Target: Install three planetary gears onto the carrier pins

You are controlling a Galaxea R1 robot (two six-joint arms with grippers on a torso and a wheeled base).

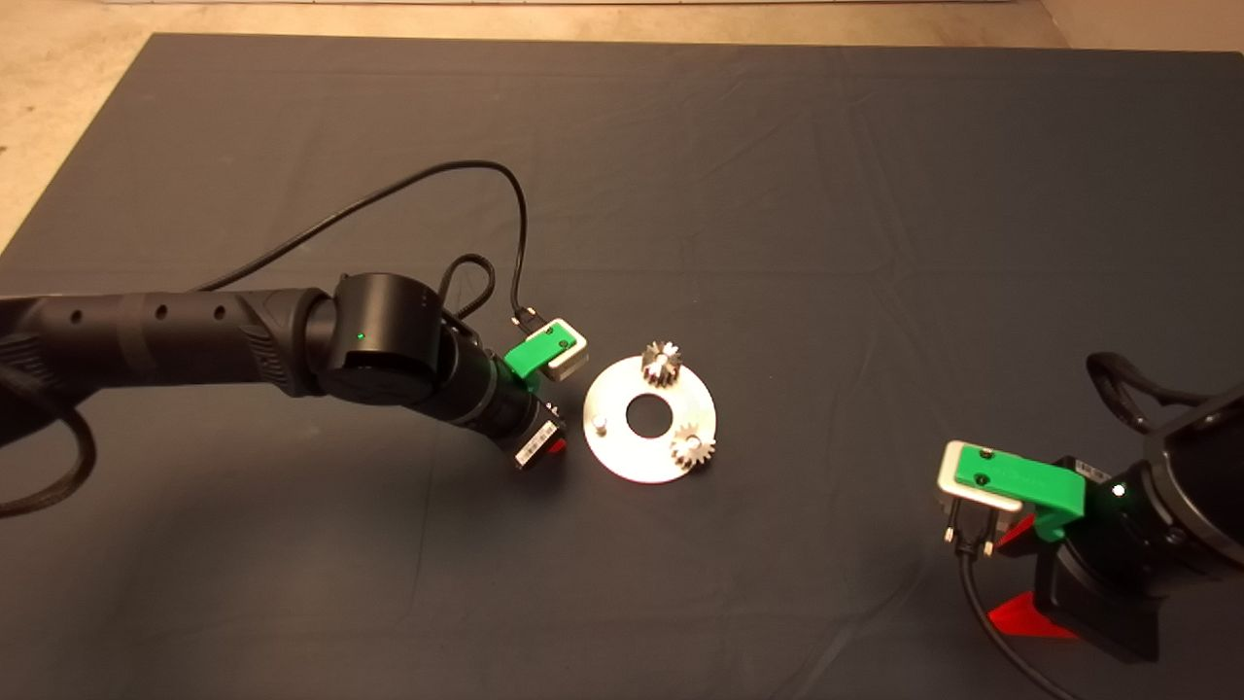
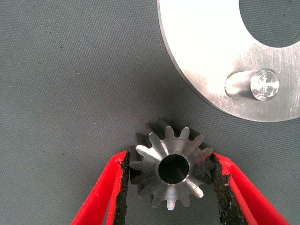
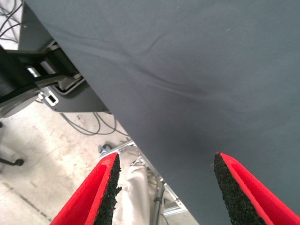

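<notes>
Two gears already sit on the disc [image 1: 649,457]; left tool [image 2: 171,176] clamps the third gear [image 2: 171,169], free pin [image 2: 264,84] at roughly 9 o'clock. Right tool [image 3: 164,187] idles, fingers apart.

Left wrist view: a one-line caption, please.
Left gripper fingers clamp the third planetary gear beside the disc, near its bare carrier pin.

No legible text, brand, number or sign in any view, one white barcode-style label [image 1: 534,445] on the left arm's wrist housing, its print too small to read, no markings on disc or gears
</notes>
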